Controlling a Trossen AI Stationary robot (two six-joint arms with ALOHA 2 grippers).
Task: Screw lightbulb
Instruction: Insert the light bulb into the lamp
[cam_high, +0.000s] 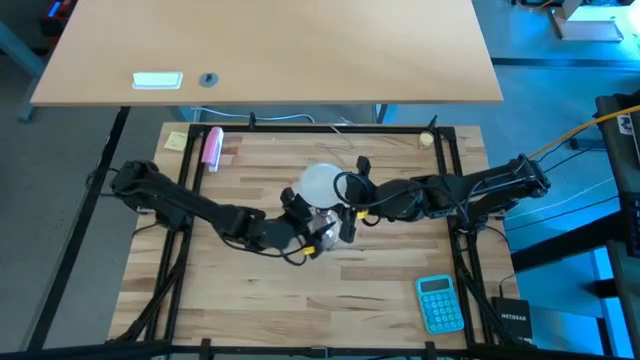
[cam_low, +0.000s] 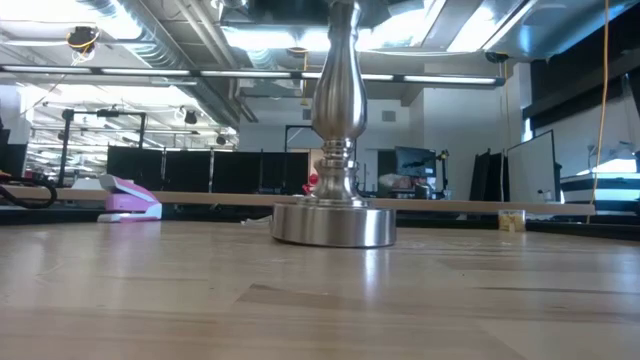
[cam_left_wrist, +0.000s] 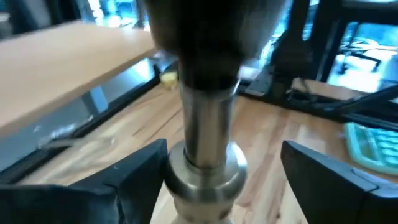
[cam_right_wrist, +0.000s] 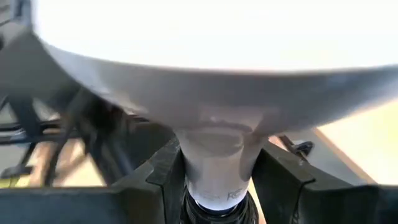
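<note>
The white lightbulb (cam_high: 320, 183) stands upright on top of the silver lamp stand (cam_low: 338, 120) at the table's middle. Its narrow end sits in the stand's black socket (cam_right_wrist: 214, 214). The stand rests on its round base (cam_low: 333, 224). My right gripper (cam_right_wrist: 217, 180) reaches in from the right and is shut on the bulb below the globe. My left gripper (cam_left_wrist: 224, 168) comes from the left, lower down, and is open. Its fingers (cam_left_wrist: 140, 177) stand on either side of the stand's silver stem (cam_left_wrist: 205, 130), with a clear gap on one side. My right gripper pinches the lightbulb's tapering neck (cam_right_wrist: 217, 158) between its two fingers (cam_right_wrist: 163, 177), just under the globe and above the black socket. The fingers come in nearly level from the table's right side. The bulb stands upright on the lamp stand.
A blue calculator (cam_high: 440, 303) lies near the front right, and a pink stapler (cam_high: 212, 146) and a yellow note (cam_high: 176, 140) at the far left. A black frame (cam_high: 455, 160) borders the table. A second desk (cam_high: 270, 50) stands behind it.
</note>
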